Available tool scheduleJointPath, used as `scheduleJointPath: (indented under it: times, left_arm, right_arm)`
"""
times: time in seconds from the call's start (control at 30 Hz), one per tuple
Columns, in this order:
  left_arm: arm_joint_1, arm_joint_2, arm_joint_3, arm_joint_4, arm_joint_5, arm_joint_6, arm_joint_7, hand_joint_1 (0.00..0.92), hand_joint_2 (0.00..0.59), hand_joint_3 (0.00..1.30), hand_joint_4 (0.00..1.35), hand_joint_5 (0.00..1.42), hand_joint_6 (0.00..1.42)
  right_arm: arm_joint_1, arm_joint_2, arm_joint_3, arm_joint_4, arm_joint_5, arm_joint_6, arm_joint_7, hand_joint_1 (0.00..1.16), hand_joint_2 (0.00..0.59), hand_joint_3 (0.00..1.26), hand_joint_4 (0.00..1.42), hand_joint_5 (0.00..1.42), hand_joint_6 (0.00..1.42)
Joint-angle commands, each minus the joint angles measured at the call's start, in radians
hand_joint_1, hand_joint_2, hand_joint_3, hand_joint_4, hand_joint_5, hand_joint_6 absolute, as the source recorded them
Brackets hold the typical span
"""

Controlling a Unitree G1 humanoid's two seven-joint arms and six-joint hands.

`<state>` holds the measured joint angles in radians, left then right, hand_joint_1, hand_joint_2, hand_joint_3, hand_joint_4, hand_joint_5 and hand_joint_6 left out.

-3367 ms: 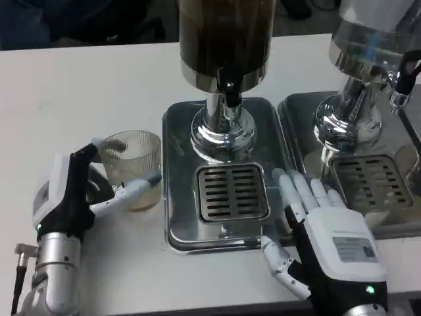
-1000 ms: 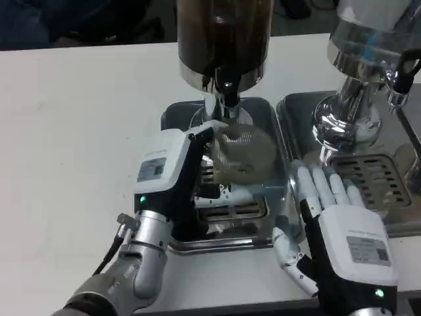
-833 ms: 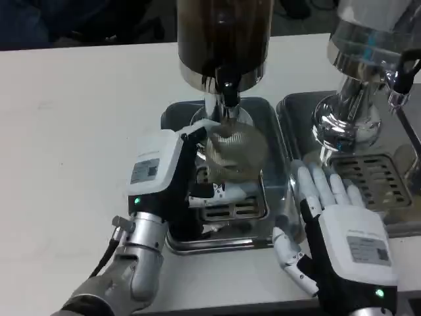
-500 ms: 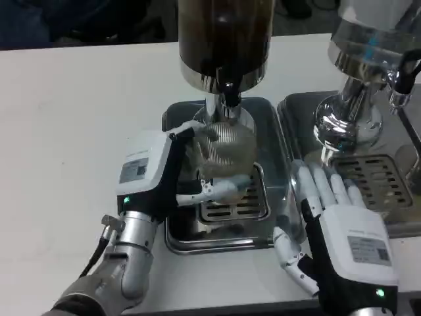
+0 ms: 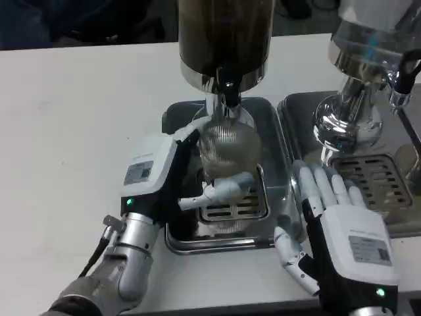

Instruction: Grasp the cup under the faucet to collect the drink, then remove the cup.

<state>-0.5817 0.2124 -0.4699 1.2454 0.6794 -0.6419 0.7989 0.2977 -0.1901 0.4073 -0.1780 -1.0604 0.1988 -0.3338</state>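
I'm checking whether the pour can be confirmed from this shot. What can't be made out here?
- Whether liquid is in the cup: head view, ribbed glass and left hand hide it.
- Whether the faucet is flowing: too small, blurred.
- Top of the dispenser: cut off by the upper edge.
- Second dispenser: cut by the right edge.
- Right hand: wrist cut by the bottom edge.

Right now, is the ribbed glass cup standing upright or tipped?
Upright. The ribbed glass cup stands on the drip grate with its mouth facing the black faucet above, the left hand opening around it.
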Motion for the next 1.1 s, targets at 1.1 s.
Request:
scheduleJointPath:
  times: [1.1]
  left_arm:
    - [0.282,0.154,0.327,-0.453,-0.738,-0.352,-0.68,0.0,0.071,0.0,0.0,0.06,0.0]
  right_arm:
    - [-0.073,-0.032,-0.036,0.056,0.076,-0.041,-0.011,0.0,0.502,0.0,0.0,0.0,0.0]
